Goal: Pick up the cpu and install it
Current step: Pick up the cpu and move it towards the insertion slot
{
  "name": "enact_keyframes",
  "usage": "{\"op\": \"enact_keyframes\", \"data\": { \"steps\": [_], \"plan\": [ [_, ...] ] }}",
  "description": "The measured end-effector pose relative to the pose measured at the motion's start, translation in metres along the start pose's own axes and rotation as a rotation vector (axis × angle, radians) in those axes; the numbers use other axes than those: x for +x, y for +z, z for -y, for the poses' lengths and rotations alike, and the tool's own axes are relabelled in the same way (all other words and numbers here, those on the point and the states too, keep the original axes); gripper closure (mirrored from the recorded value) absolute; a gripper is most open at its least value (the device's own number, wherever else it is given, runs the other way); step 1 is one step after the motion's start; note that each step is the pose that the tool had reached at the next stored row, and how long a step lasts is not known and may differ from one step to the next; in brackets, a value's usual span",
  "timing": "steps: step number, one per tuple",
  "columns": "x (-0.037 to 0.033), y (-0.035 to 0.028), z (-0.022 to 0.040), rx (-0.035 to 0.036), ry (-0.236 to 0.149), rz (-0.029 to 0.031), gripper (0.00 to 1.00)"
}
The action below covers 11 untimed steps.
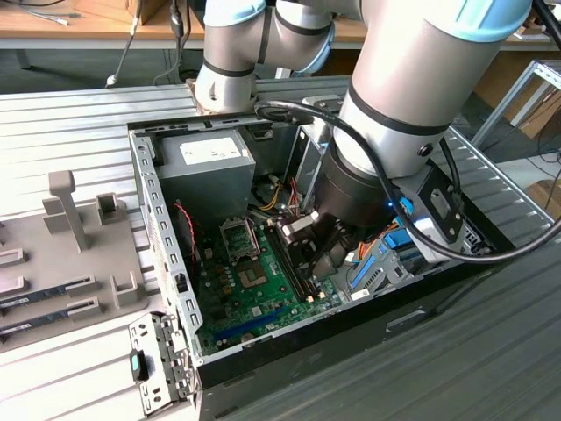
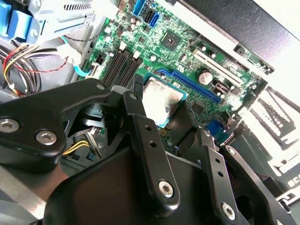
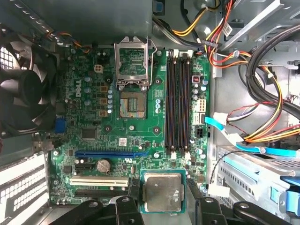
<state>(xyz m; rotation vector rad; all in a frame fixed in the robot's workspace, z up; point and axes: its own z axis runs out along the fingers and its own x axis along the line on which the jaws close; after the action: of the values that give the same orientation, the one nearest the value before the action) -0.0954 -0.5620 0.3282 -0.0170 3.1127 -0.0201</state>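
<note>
Grey ribbed tabletop [image 1: 79,114] carries the open computer case [image 1: 153,202]. I read my gripper [image 3: 163,193] as clenched on the cpu [image 3: 163,190], its 2 fingers [image 3: 192,192] pressed against opposite edges and the silver top facing the first wrist view. I see the chip hanging over the green motherboard [image 3: 89,117] near the ends of the memory slots [image 3: 178,103], well apart from the open socket [image 3: 132,102], whose metal frame [image 3: 132,61] stands flipped up.
</note>
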Motion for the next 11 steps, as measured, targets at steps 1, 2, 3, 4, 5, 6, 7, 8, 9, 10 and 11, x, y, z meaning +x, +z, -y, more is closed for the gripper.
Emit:
{"op": "enact_keyframes", "data": {
  "steps": [1,2,3,4,5,6,7,8,9,10,11],
  "plan": [
    [0.0000,0.0003,0.0007,0.0001,0.000,-0.0001,0.53],
    [0.0000,0.0005,0.0012,-0.0001,0.000,0.0000,0.53],
    [0.0000,0.0007,0.0016,0.0000,0.000,0.0000,0.53],
    [0.0000,0.0008,0.0020,0.0000,0.000,0.0000,0.53],
    [0.0000,0.0010,0.0024,0.0000,0.000,0.0000,0.53],
    [0.0001,0.0012,0.0030,0.0000,0.000,0.0000,0.53],
    [0.0001,0.0014,0.0034,-0.0001,0.000,0.0000,0.53],
    [0.0001,0.0017,0.0042,-0.0001,0.000,0.0000,0.53],
    [0.0001,0.0019,0.0047,0.0000,0.000,0.0000,0.53],
    [0.0001,0.0023,0.0055,0.0000,0.000,-0.0001,0.53],
    [0.0001,0.0026,0.0062,0.0000,0.000,-0.0001,0.53]
  ]
}}
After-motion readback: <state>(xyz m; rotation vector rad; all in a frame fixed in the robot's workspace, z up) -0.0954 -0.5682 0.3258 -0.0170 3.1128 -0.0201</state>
